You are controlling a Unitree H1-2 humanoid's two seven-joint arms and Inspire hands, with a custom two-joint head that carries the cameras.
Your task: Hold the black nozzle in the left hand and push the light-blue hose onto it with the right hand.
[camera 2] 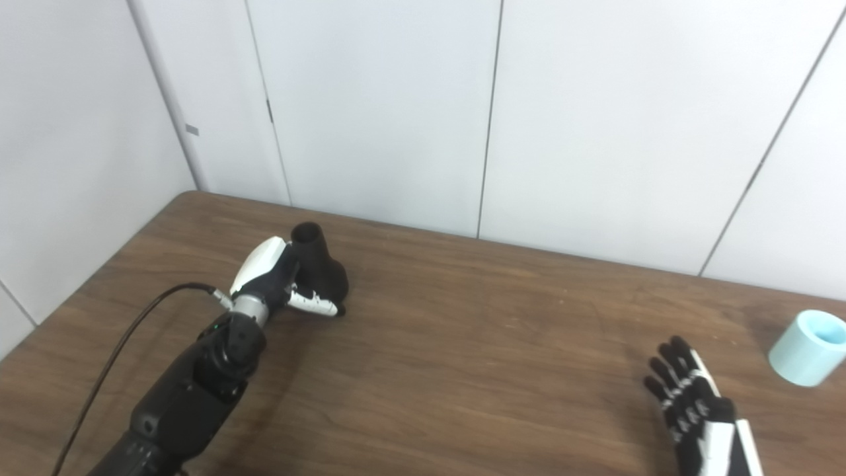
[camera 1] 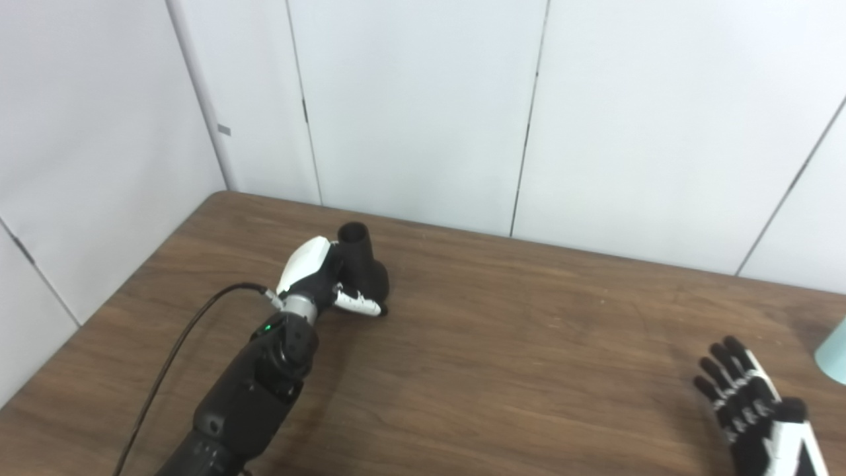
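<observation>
The black nozzle point(camera 1: 362, 264) stands on the brown table at the left, its round open neck pointing up. My left hand point(camera 1: 317, 281) is wrapped around its lower body, thumb across the front, so it is shut on the nozzle. The light-blue hose piece point(camera 2: 807, 347), a short tube lying tilted with its open end up, sits near the table's right edge. My right hand point(camera 2: 694, 406) is open with fingers spread, hovering at the lower right, apart from the hose and to its left.
The brown wooden table point(camera 1: 502, 344) meets white wall panels point(camera 1: 423, 112) at the back and left. A black cable point(camera 1: 178, 350) runs from my left wrist down across the table's left part.
</observation>
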